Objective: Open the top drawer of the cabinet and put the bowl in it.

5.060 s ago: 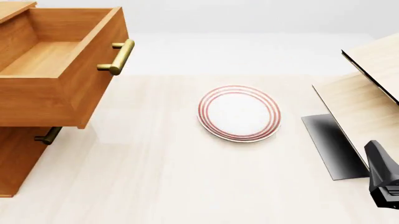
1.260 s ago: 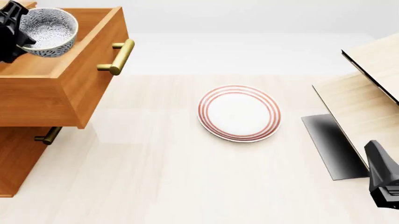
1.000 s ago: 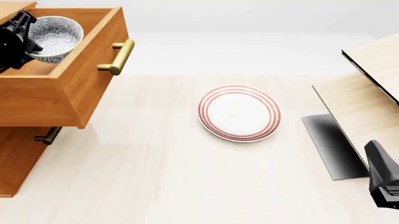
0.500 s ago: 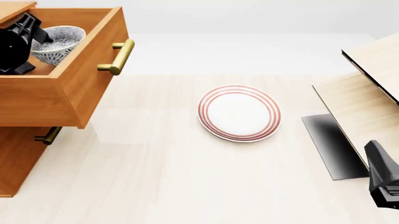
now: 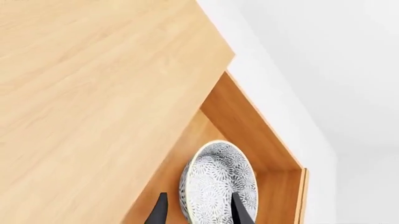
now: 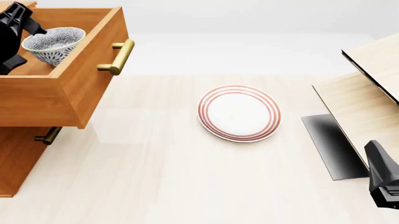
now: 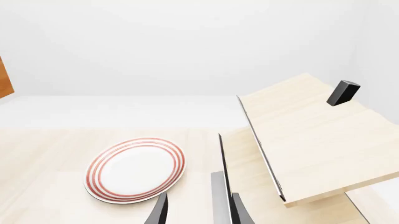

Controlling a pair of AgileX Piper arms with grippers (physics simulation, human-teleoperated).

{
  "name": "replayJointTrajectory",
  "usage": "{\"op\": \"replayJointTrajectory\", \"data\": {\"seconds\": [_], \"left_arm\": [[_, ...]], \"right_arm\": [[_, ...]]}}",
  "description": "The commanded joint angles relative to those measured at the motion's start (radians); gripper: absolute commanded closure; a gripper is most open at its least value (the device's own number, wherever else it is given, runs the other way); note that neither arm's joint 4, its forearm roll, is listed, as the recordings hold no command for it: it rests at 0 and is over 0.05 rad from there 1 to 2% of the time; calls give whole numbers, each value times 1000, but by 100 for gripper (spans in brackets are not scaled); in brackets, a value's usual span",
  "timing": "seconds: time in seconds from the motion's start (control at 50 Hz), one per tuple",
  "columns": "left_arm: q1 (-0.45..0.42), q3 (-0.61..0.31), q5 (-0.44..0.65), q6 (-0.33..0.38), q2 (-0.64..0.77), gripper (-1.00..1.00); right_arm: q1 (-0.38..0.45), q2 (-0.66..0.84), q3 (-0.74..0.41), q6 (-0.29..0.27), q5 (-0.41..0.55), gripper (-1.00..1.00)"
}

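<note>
The speckled bowl (image 6: 53,43) rests inside the pulled-out top drawer (image 6: 93,79) of the orange-brown cabinet (image 6: 17,158). My left gripper (image 6: 25,44) hangs over the drawer's far-left part. Its fingers (image 5: 239,211) are spread, one inside the bowl (image 5: 218,182) and one outside its wall, so it is open astride the rim. The drawer's brass handle (image 6: 117,57) points toward the table's middle. Low at the right edge, only the black body of my right arm (image 6: 381,179) shows. My right gripper (image 7: 199,212) is open and holds nothing.
A white plate with red rings (image 6: 238,112) lies mid-table. A pale light-wood structure (image 6: 367,88) with a dark base stands at the right. The handle of a lower drawer (image 6: 48,136) sticks out under the open drawer. The cabinet top (image 5: 93,84) fills much of the left wrist view.
The left gripper carried the bowl in over the drawer and lowered it. Since half a second ago it has lifted up and leftward, and the bowl has shifted slightly left inside the drawer. The right arm is still.
</note>
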Motion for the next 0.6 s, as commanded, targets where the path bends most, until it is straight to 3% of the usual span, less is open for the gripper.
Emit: {"op": "replayJointTrajectory", "data": {"seconds": [0.02,0.6], "left_arm": [[-3,-7,41,14,-35,-100],[-41,-44,198,47,-195,-100]], "right_arm": [[0,-1,0,-1,-1,-100],[0,-1,0,-1,-1,-100]]}}
